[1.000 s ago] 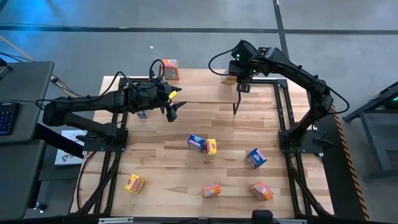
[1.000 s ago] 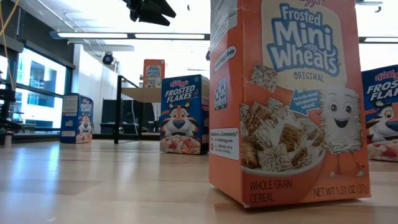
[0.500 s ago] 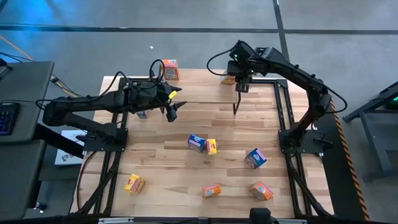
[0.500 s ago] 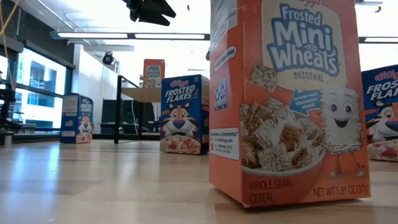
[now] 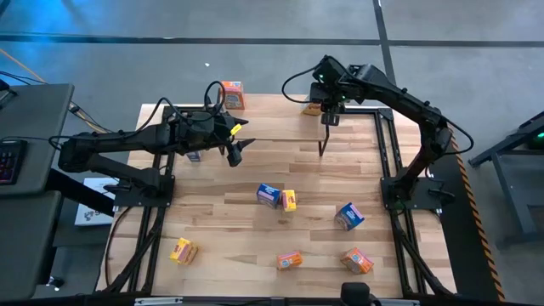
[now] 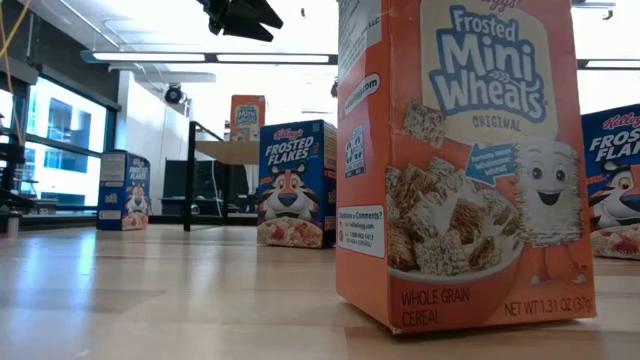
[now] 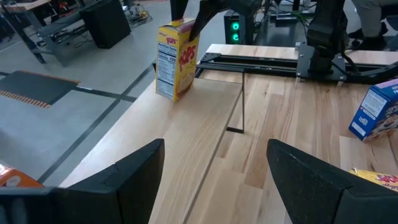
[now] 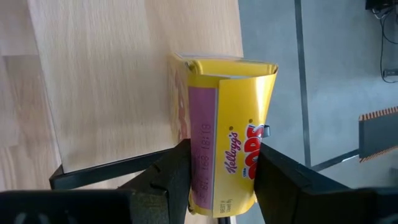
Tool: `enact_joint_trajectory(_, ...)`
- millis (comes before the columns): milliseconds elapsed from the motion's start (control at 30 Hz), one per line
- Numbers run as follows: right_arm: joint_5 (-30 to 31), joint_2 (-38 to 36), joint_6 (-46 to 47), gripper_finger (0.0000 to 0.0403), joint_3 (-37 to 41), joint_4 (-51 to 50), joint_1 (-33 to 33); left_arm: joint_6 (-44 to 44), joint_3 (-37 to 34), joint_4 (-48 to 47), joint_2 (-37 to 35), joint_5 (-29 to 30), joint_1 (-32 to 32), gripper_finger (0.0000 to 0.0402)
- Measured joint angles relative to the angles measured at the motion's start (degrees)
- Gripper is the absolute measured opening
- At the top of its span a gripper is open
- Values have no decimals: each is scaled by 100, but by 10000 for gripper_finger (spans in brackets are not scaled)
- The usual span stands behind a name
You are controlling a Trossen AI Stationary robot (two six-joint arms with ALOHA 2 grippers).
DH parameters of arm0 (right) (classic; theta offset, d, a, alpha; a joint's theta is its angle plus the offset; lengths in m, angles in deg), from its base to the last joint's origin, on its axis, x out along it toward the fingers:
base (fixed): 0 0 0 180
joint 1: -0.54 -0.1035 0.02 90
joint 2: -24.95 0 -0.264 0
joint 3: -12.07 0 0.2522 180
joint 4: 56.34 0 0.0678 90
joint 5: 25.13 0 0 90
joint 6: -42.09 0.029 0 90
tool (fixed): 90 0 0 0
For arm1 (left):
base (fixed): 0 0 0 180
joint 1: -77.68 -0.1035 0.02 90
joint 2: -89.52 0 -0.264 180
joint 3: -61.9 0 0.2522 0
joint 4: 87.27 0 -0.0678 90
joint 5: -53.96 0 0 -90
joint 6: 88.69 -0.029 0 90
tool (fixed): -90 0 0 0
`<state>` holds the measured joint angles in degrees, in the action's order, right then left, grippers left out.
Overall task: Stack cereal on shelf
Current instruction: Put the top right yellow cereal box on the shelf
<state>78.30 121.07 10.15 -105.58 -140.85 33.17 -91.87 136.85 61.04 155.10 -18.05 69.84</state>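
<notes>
The shelf (image 5: 272, 127) stands at the table's far side. My right gripper (image 5: 326, 109) is shut on a yellow Pops cereal box (image 5: 314, 108) at the shelf's far right corner; the box also shows in the left wrist view (image 7: 177, 59). An orange box (image 5: 231, 93) stands on the shelf's far left part. My left gripper (image 5: 235, 146) hangs open and empty over the shelf's near edge, left of the middle; its fingers show wide apart in its wrist view (image 7: 214, 180). My right gripper pinches the yellow box's upper part (image 8: 224, 174) between its two fingers (image 8: 171, 180), on two opposite sides. The fingers come from above, pointing down. The box stands upright with its bottom (image 7: 169, 94) on the shelf board. Its walls narrow where the fingers meet them.
Loose boxes lie on the table nearer the front: blue (image 5: 269, 195), yellow (image 5: 289, 201), blue (image 5: 349, 216), yellow (image 5: 181, 250), orange (image 5: 289, 259), orange (image 5: 357, 260). A blue box (image 5: 194, 155) sits under my left arm. An orange Mini Wheats box (image 6: 460, 160) fills the low view.
</notes>
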Motion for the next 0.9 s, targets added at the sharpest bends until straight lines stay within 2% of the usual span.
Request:
enact_joint_trajectory(367,-29,35,-134,211,31,119,2,-1,0,0,0,-1,0,273)
enact_joint_trajectory(733,256,29,-153,214,28,292,0,1,0,0,0,1,-1,273)
enact_joint_trajectory(900,199,-24,-153,214,22,320,13,-1,0,0,0,-1,1,273)
